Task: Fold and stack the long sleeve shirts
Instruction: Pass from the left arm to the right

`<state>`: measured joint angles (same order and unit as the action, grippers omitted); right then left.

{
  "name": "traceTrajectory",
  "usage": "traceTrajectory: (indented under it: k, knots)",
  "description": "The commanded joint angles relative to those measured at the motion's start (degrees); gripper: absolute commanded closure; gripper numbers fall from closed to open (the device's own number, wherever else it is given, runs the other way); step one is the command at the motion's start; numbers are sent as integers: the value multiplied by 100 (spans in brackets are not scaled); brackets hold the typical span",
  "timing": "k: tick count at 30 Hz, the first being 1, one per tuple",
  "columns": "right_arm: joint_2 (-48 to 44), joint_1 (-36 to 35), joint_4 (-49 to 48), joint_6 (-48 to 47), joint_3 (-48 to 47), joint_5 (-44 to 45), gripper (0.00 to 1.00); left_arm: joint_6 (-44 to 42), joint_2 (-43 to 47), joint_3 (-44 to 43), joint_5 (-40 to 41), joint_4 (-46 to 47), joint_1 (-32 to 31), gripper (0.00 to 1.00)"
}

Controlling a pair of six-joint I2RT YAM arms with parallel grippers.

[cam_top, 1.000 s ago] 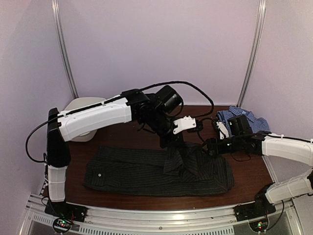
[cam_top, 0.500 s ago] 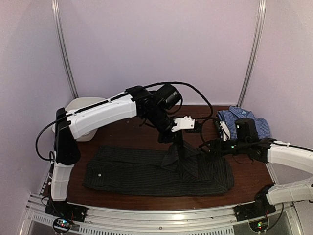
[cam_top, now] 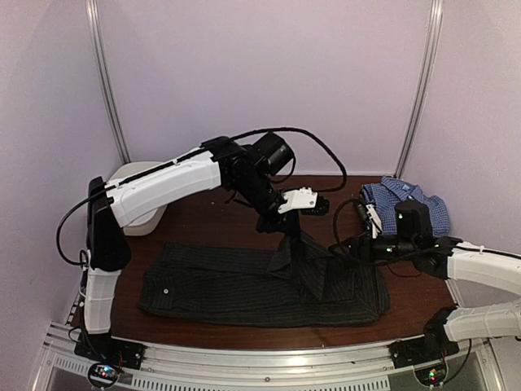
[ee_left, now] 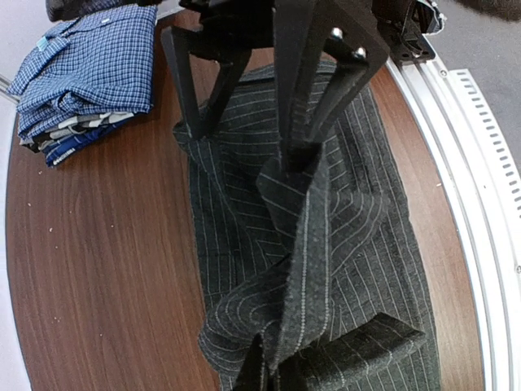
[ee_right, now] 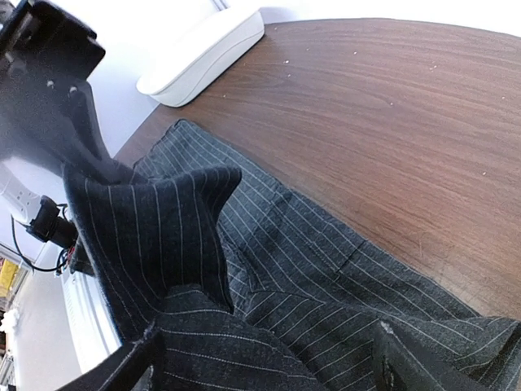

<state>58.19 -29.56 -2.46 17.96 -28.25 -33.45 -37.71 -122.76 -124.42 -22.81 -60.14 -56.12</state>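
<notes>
Left tool [cam_top: 285,227]: clamped on a raised flap of the black pinstriped shirt [cam_top: 220,285], possibly a sleeve. The cloth tents up from the worktop [cam_top: 212,228] to the pinch. Its own fingertips show at the bottom of the left wrist view, closed on the cloth.

Right tool [cam_top: 340,247]: spread wide and raised, just beside the tent on its right. Cloth lies between its fingers [ee_right: 399,371]; no grip.

The rest of the shirt lies as a long band along the near side of the worktop. The blue-and-white checked shirt [cam_top: 409,204] sits folded at the far right, apart. White tub [cam_top: 130,177] at far left.

Risks, as judged:
- The pinch looks thin. The flap may slip out if pulled against the band's weight.
- Or the pull drags the whole band and rucks the layers beneath.
- If the right tool closes here, it may catch several layers.
- The tools are near each other and converging paths could clash.
- The band's near edge is close to the worktop's edge and may slide off.
</notes>
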Motion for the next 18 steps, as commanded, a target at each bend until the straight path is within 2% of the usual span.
traceTrajectory:
  k: [1,8,18]
  knots:
    - [112,-236,-430,-141,71,-137,13,-150,296,-125,-264,9,59,100]
    - [281,-708,-541,-383,-62,104,12,-151,290,-90,-357,17,75,100]
    - [-711,-720,-348,-291,-89,801,12,-35,352,286,-734,133,256,100]
